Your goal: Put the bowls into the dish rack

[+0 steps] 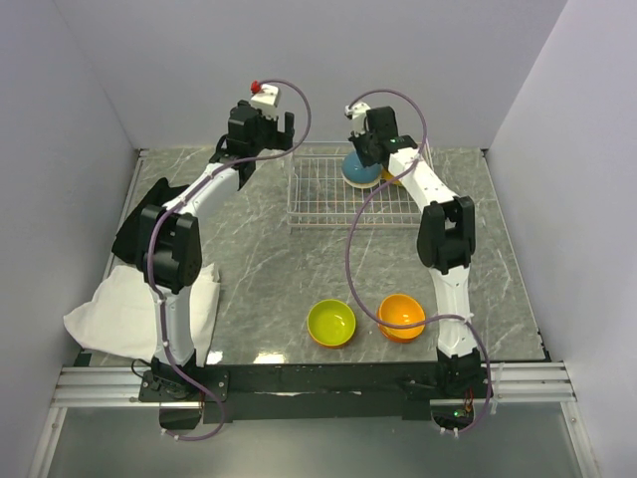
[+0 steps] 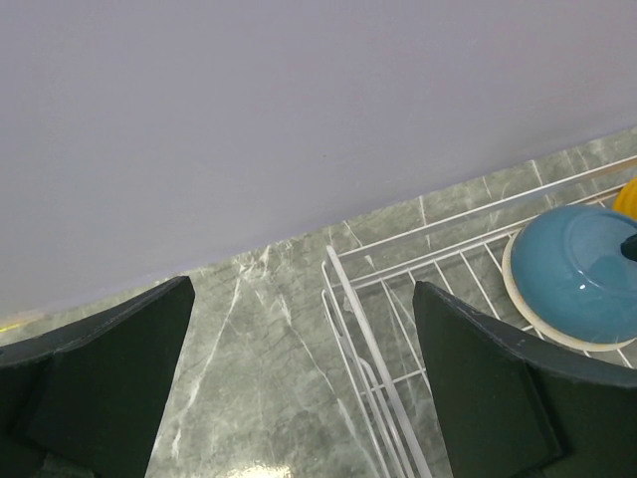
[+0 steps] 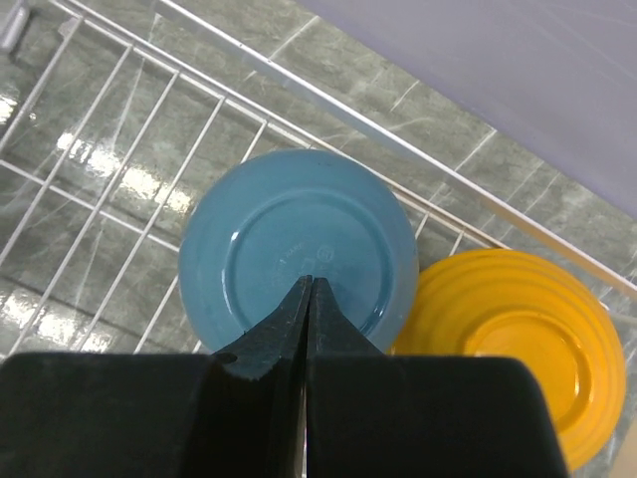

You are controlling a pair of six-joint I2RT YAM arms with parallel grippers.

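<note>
The wire dish rack (image 1: 328,199) stands at the back middle of the table. In it a teal-blue bowl (image 1: 358,173) lies upside down, with a yellow-orange bowl (image 1: 392,179) upside down to its right. A lime green bowl (image 1: 331,323) and an orange bowl (image 1: 402,317) sit upright on the table near the front. No other bowls are in view. My right gripper (image 3: 310,285) is shut and empty, just over the teal bowl's (image 3: 299,234) base, beside the yellow-orange bowl (image 3: 518,339). My left gripper (image 2: 304,383) is open and empty above the rack's back left corner (image 2: 343,284).
A white cloth (image 1: 124,311) lies at the front left, with a black object (image 1: 134,227) behind it. Walls close the table at the back and both sides. The left part of the rack floor (image 3: 109,169) holds no bowls.
</note>
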